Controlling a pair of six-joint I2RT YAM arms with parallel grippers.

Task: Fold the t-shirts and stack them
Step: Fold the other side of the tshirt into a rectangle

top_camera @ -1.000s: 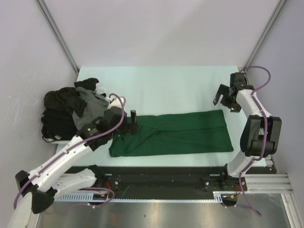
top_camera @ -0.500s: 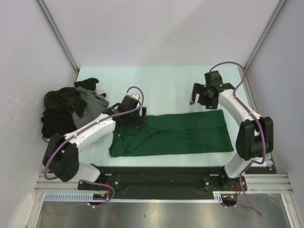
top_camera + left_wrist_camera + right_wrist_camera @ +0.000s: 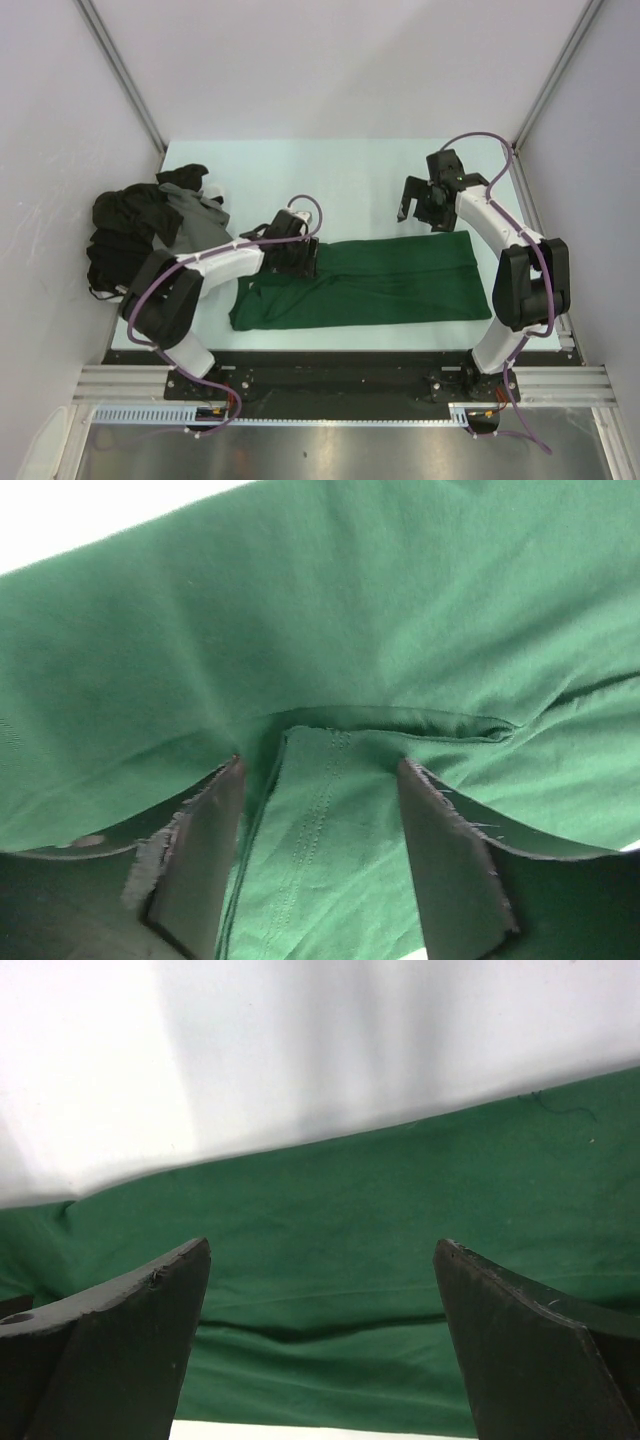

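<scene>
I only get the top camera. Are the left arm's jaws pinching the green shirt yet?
Observer: Not yet. The left wrist view shows the left jaws apart, a stitched hem of the green t-shirt between them.
Operator: And the other arm?
Observer: Its wrist view shows the right jaws wide open over the shirt's edge, by white table.
Operator: Smooth there?
Observer: No, one long crease crosses the cloth.

Arms [image 3: 225, 263] white, joints black, cables [image 3: 478, 133] purple; claw fingers [image 3: 195, 865] dark, flat.
</scene>
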